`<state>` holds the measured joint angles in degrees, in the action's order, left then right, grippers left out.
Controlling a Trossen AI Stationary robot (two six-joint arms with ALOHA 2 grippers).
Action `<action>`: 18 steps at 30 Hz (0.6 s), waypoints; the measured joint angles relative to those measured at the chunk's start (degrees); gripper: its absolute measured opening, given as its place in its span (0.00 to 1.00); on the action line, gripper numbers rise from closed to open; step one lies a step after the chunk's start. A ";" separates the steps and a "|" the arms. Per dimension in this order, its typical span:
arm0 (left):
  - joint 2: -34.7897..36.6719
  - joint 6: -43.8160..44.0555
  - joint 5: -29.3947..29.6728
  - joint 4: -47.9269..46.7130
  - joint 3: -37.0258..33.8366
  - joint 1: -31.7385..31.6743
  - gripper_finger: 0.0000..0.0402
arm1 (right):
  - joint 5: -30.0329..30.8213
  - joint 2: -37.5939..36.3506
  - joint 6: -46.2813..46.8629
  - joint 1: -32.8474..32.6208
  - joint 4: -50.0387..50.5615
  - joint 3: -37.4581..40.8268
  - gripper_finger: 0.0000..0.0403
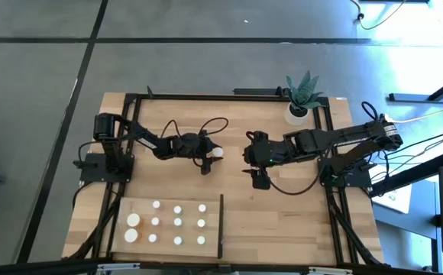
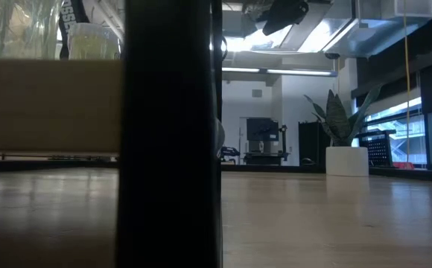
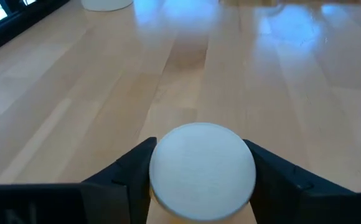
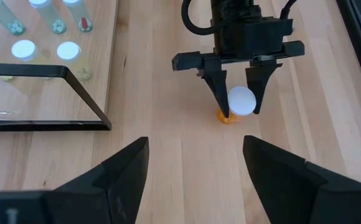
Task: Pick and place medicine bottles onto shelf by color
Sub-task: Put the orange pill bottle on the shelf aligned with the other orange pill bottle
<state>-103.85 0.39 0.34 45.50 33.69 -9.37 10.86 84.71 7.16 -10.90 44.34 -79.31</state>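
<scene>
White cap, orange body: the bottle [image 4: 242, 102] is standing upright on the pale wood counter [image 1: 282, 206] near its middle, and the left end effector [image 1: 211, 155] is sitting right around it, one dark finger [image 3: 127, 171] on each side of the cap. From the left wrist camera both fingers are looking pressed against the cap's edges; whether the grip is firm, I cannot tell. Part of some white lettering is showing on the near finger housing, too cut off to read.

Just across from it, the right end effector [image 1: 257, 173] is hanging above bare counter with its fingers spread wide and nothing between them, facing the bottle.

Moving out to the counter's front-left corner, the shelf [image 1: 145, 205] is lying flat with its black upright strip [image 1: 221, 225] along the short edge nearest the middle. Rows of white-capped bottles [image 1: 177, 222] are standing on it, two larger caps at the outer end.

At the far right corner, a white pot with a spiky green plant [image 1: 301, 97] is standing.
</scene>
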 joint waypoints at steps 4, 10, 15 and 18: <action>0.27 1.20 -0.40 -0.39 0.00 0.04 0.49 | 0.01 0.00 0.06 0.00 0.00 0.00 0.65; 5.10 2.09 -0.92 -7.30 -0.09 0.04 0.49 | 0.01 0.00 0.01 0.00 -0.05 0.00 0.65; 12.10 2.87 -0.86 -15.24 -0.09 0.44 0.49 | 0.01 0.00 0.01 0.00 -0.17 0.02 0.65; 16.93 3.07 0.66 -20.79 -0.09 1.53 0.49 | 0.01 0.00 0.08 0.00 -0.38 0.02 0.65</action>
<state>-86.93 3.46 1.00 24.71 33.61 -7.83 10.87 84.71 7.24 -10.90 43.95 -79.29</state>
